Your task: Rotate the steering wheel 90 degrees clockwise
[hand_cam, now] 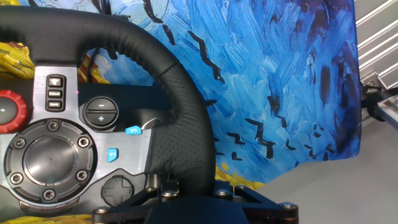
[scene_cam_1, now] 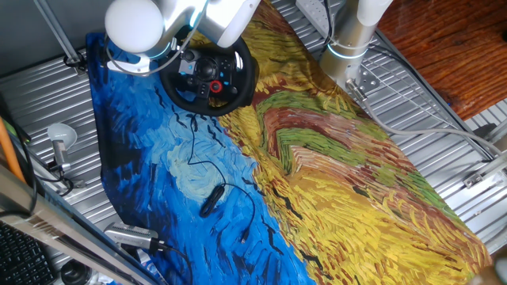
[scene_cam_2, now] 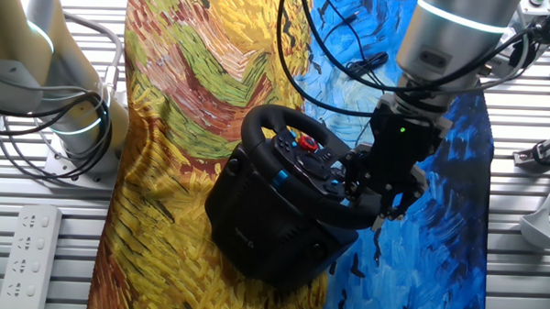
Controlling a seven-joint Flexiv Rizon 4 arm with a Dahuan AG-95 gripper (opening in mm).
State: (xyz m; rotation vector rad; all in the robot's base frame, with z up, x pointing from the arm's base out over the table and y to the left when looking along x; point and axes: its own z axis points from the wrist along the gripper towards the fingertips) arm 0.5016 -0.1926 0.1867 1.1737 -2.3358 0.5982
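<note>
Hand view, steering wheel [hand_cam: 180, 118] rim between jaws

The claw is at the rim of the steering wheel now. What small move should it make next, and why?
Probably close fully on the rim, then begin a short clockwise arc. The claw sits at the steering wheel rim, and the hand view shows the rim running straight down between its fingers. Whether the grip is already tight cannot be told, so confirming it first seems safest before turning.

White-and-silver arm [scene_cam_1: 348, 32], black hand [scene_cam_2: 384, 190], green light.
</note>
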